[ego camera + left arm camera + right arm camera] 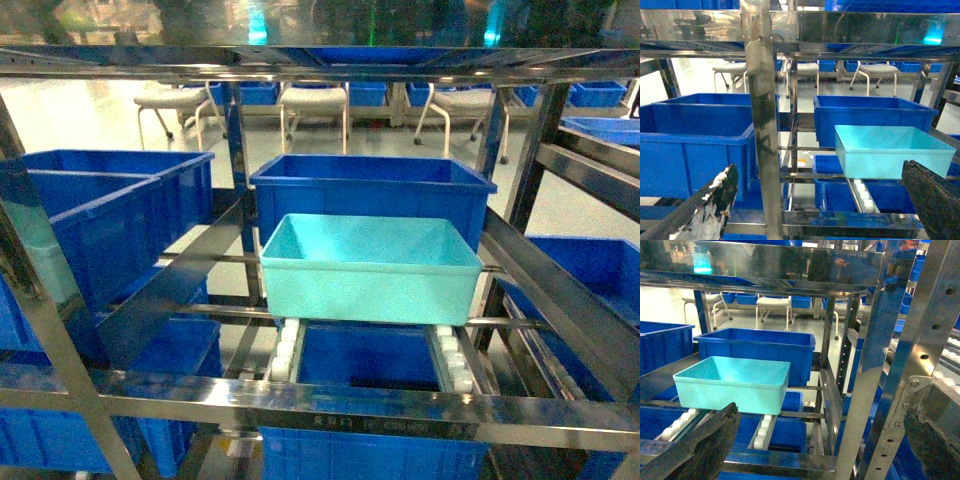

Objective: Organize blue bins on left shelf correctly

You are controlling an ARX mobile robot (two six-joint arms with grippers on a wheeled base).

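Blue bins [110, 225] sit two deep in the left bay, a teal bin [370, 265] fronts a blue one in the centre lane, both grippers [815, 205] [825, 450] gape wide and empty before the rack, so no step can be fixed.

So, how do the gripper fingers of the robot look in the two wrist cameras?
Only finger parts show, at the bottom edges of the wrist views. The left gripper has dark, almost black fingers with a rough surface and worn whitish patches. The right gripper has similar dark, coarse fingers, without clear white marks. No cables or markings are visible.
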